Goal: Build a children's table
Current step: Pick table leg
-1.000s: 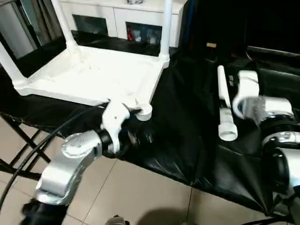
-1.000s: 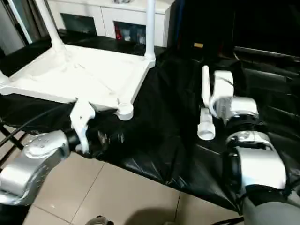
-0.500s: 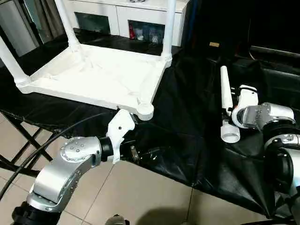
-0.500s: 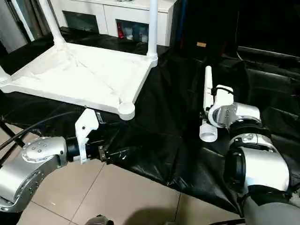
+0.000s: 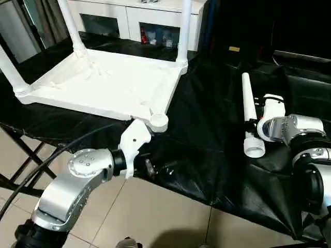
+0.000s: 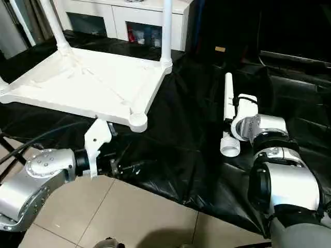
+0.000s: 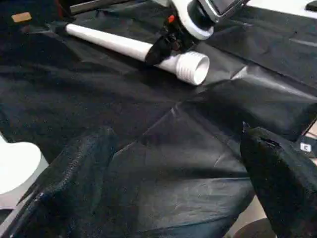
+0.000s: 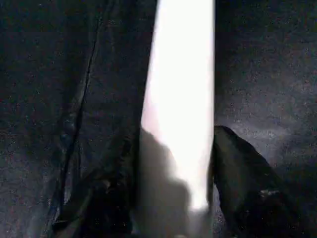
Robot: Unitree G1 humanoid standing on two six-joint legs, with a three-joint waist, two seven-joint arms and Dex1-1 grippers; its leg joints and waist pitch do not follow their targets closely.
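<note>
Our right gripper (image 8: pixel 173 198) pinches the loose white leg (image 5: pixel 249 111) lying on the black tabletop (image 5: pixel 207 134), while our left gripper (image 7: pixel 163 163) hangs spread wide.

Loose leg (image 6: pixel 227 113) on black cloth (image 6: pixel 181 139) (right gripper (image 6: pixel 231 123) alongside).

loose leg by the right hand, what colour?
White; the loose leg shows best in the left eye view.

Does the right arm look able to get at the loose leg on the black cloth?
Probably yes: the right tool already straddles the loose leg near its flared end, one finger on each side, with the leg pinched between them.
</note>
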